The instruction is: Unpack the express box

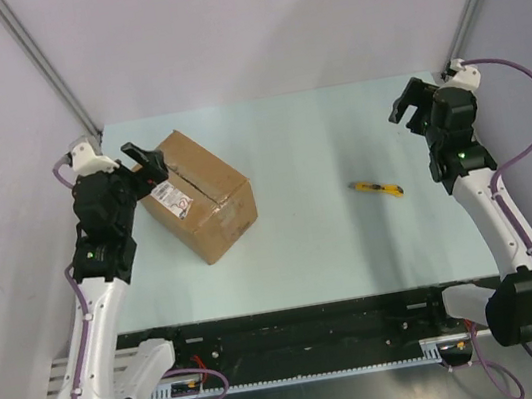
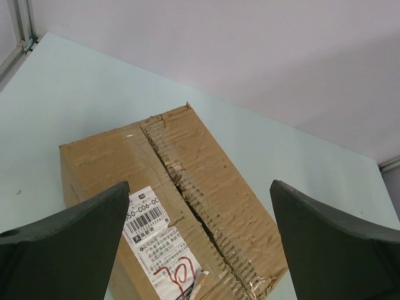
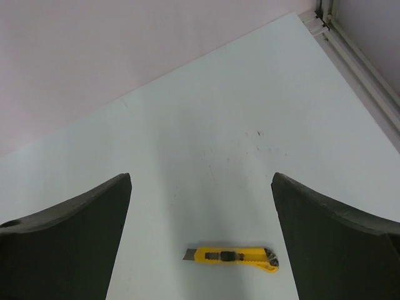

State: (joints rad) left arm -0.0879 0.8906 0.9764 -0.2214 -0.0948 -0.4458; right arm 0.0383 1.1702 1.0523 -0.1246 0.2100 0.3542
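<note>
Left end effector [image 1: 144, 163]: released, fingers spread wide, nothing gripped. It hangs over the far-left end of the express box [image 1: 200, 195]. From the top view I cannot tell whether a finger touches the cardboard. In the left wrist view the box top fills the gap between the two dark fingers [image 2: 69, 244].

Express box: brown corrugated cardboard, resting on the surface [image 1: 325, 251] near the left edge, toward the far-left corner, turned askew to the edges. Top flaps lie down; the centre seam [image 2: 187, 194] is ragged and split, with clear tape crinkled at its near end. A white printed label [image 2: 159, 244] with a barcode and a red scrawl sits on the top beside the seam.

Right end effector [image 1: 411, 104]: released as well, fingers apart, holding nothing. It hovers near the far-right corner of the surface.

Yellow utility knife [image 1: 377, 189]: flat on the surface toward the right edge, well apart from the box and clear of the right fingers [image 3: 75, 237].
</note>
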